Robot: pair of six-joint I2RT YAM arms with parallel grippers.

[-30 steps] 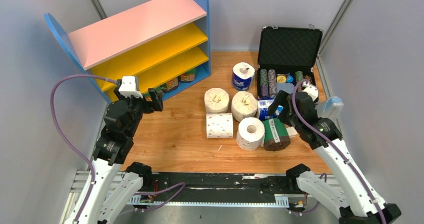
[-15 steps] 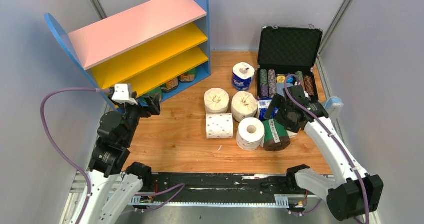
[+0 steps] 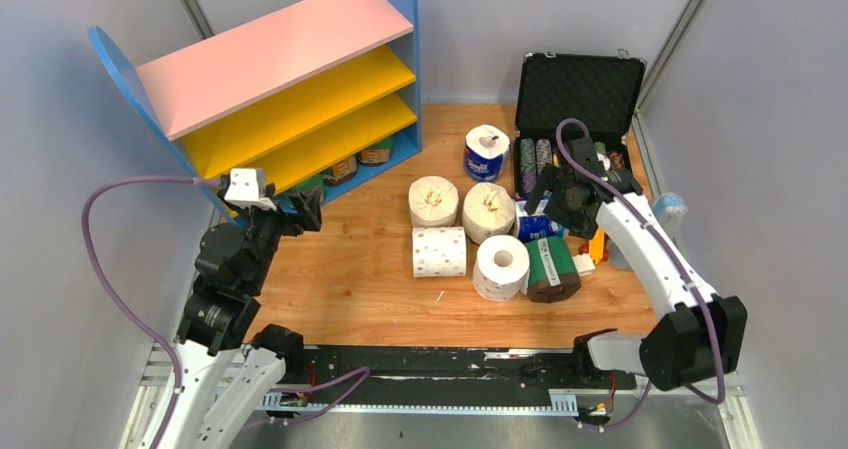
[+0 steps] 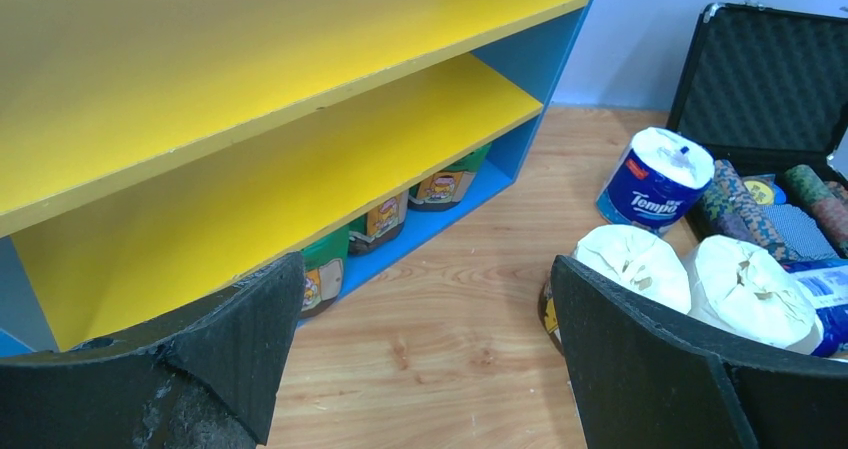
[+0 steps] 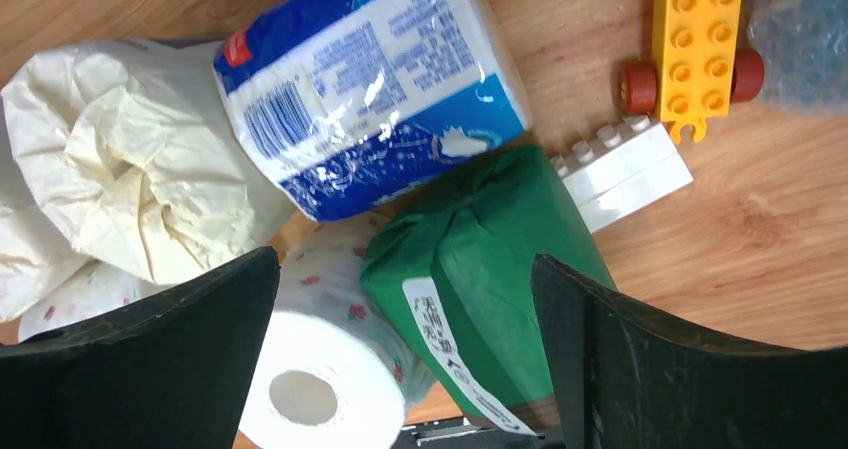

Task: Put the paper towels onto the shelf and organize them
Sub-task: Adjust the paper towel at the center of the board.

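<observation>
So the main change over the last second is on the right: the right gripper [image 3: 556, 197] has shifted slightly toward the black case and still hangs over the cluster of paper towels, jaws spread wide and holding nothing. Through its wrist camera it's looking straight down at the green-wrapped roll [image 5: 480, 289], with the blue-and-white printed roll [image 5: 375, 89] just beyond it, a crumpled cream-wrapped roll [image 5: 130, 169] off to the side and the bare white roll [image 5: 320, 389] with its hollow core at the near edge. Looks to me like it's lining up for the green or the blue one, but nothing's been grabbed yet. The left gripper [image 3: 300, 204] has pulled back a bit toward the near left side and sits in front of the shelf [image 3: 110, 54], also wide open and empty, so I'd guess it just finished dropping something off. Farther back, at the far left corner of the worktop [image 3: 350, 279], the shelf has a few wrapped rolls [image 4: 385, 219] tucked along its bottom tier, while both yellow boards are bare. The rest of the rolls are out in the middle of the worktop, plus a Tempo roll [image 3: 487, 153] near the far edge by the black case [image 3: 580, 89]. So it's early days, most of the pile hasn't gone anywhere.
</observation>
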